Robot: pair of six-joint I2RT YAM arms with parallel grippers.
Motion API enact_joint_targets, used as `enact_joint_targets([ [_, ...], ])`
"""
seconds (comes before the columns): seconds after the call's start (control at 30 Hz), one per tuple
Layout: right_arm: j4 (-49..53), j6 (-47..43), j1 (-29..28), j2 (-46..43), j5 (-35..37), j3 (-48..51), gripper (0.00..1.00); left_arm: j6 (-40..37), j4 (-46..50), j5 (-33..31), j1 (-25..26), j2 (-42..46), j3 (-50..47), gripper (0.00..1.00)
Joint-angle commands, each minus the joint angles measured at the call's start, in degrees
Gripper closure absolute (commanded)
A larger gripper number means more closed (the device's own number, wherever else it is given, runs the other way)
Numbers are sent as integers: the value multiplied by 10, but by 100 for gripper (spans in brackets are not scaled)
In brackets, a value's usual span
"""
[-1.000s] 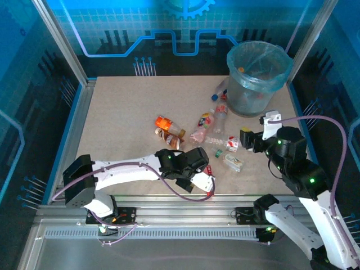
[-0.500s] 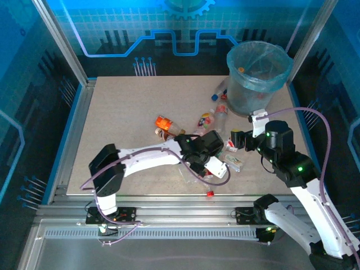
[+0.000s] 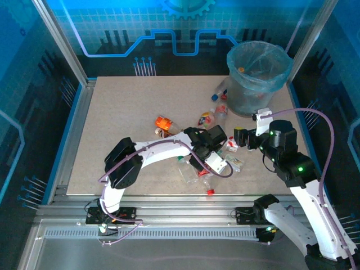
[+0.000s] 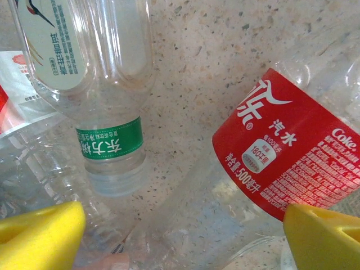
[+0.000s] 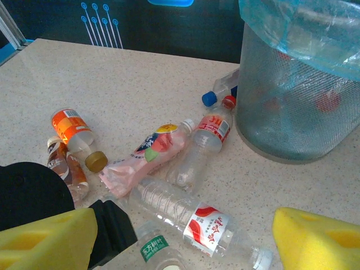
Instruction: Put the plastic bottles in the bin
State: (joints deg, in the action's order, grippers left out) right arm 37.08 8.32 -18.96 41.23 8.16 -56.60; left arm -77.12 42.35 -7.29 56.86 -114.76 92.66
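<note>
L claw [image 4: 180,233] wide above red-label bottle [image 4: 281,163] & green-band bottle [image 4: 109,143]; R claw [image 5: 183,239] wide, empty, bin [image 5: 292,112] ahead.

Clear plastic bottles [image 5: 185,216] lie scattered on sides, just beside upright grey-blue bag-lined bin [image 5: 292,112].

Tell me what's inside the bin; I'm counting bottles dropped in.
Inside the bin, an orange spot shows near the rim and red shapes show through the mesh wall. The liner bag blurs everything else; no count is possible.
</note>
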Motion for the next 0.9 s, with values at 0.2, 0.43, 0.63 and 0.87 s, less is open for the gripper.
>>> enact_joint_targets([
  [0.2, -23, 14, 38, 20, -51, 1, 17, -15, -6, 3, -21, -45, 29, 8],
  [0.43, -23, 16, 40, 29, -57, 4, 17, 10, 11, 34, -25, -64, 51, 8],
  [0.63, -21, 16, 43, 32, -58, 2, 18, 37, 30, 56, -30, -62, 40, 10],
  [0.87, -20, 19, 45, 37, -62, 3, 17, 48, 43, 60, -30, -60, 26, 10],
])
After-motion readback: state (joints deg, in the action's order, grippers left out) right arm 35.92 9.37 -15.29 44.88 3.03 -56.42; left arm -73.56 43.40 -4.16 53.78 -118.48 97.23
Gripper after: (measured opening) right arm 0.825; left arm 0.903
